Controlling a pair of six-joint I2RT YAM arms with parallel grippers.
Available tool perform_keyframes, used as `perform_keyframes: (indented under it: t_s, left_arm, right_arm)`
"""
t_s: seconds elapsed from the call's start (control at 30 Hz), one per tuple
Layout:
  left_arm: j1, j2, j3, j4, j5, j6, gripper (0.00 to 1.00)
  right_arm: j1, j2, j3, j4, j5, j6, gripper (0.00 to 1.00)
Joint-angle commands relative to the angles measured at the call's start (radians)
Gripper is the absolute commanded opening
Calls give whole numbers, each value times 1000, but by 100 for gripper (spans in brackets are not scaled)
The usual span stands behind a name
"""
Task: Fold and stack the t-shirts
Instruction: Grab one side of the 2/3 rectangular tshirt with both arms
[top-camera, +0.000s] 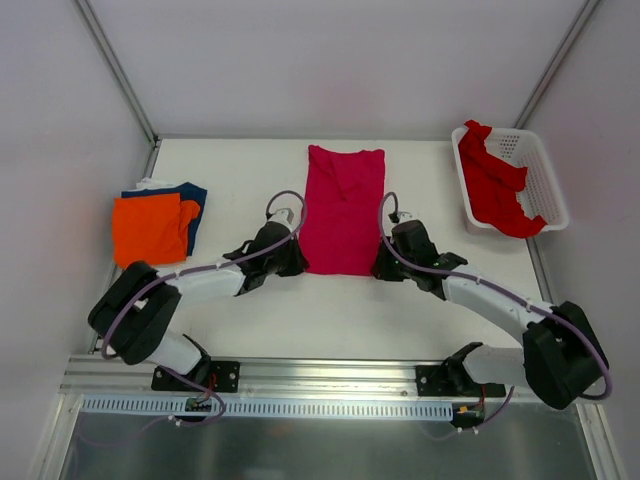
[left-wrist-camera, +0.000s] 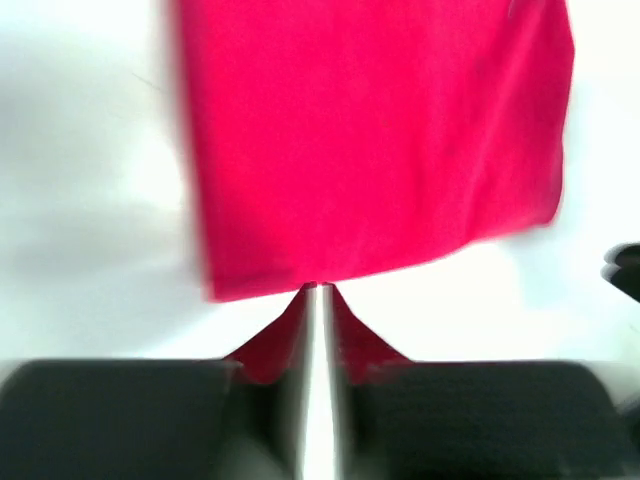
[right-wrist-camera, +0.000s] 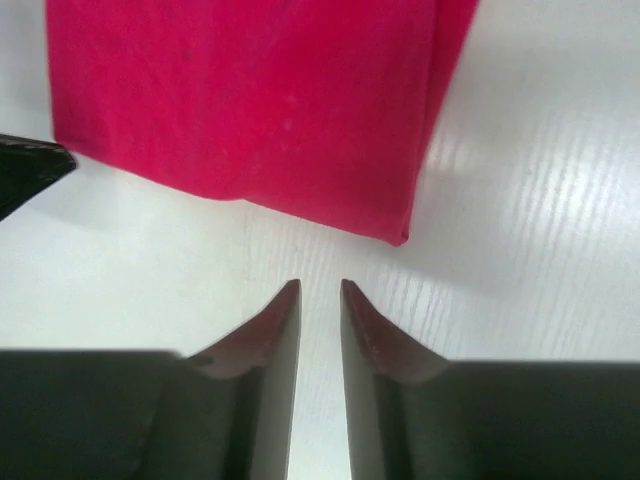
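From above, the white table (top-camera: 250, 310) carries the magenta t-shirt (top-camera: 343, 210) flat at centre, a long narrow strip running toward 12 o'clock. Only that view shows the basket (top-camera: 545, 185) at 2 o'clock with the red t-shirt (top-camera: 492, 185) spilling over its rim, and the orange t-shirt (top-camera: 148, 228) folded atop the navy t-shirt (top-camera: 196, 200) at 9 o'clock. My wrist views show only magenta hem. My left gripper (left-wrist-camera: 318, 292) is slightly apart at its edge, blurred. My right gripper (right-wrist-camera: 320, 285) stands narrowly apart, empty, just short of the corner.
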Motion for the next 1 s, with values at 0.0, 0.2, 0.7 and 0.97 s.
perform_keyframes:
  t_s: [0.0, 0.2, 0.7, 0.97]
  left_arm:
    - [-14, -148, 12, -249, -303, 9, 29]
    - [-14, -197, 1, -370, -387, -5, 99]
    - [62, -70, -235, 154, 54, -18, 99]
    - [116, -9, -287, 334, 194, -31, 99]
  right_arm:
    - [3, -105, -17, -101, 119, -11, 40]
    - [3, -141, -47, -110, 139, 10, 96]
    - [-77, -21, -250, 325, -177, 165, 100]
    - [-104, -9, -292, 421, -221, 195, 99]
